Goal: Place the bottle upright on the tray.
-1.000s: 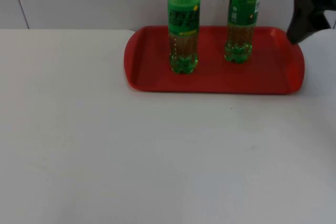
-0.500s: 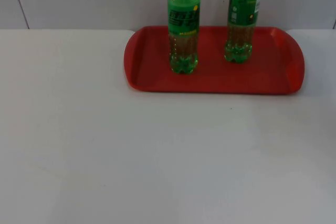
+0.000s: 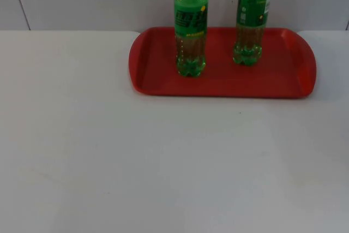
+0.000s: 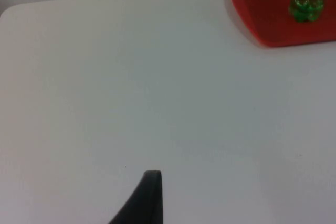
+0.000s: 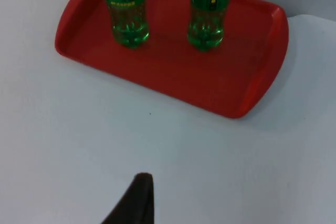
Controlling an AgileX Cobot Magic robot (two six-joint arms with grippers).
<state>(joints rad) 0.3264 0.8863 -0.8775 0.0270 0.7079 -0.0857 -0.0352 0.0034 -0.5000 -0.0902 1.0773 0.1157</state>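
Gone from the upper right of the top view since a second ago: right arm, pulled back off the tray's end. Right gripper (image 5: 137,203) now hanging over bare table (image 3: 163,162), short of the red tray (image 3: 283,88); whether open or closed, cannot tell. Left gripper (image 4: 149,200) waiting over white surface, tray well off; finger state likewise unclear. Both green bottles upright on the tray, long axes vertical: left bottle (image 3: 190,25), right bottle (image 3: 252,17). Right arm judged nearer. Task looks done; nothing left lying down.
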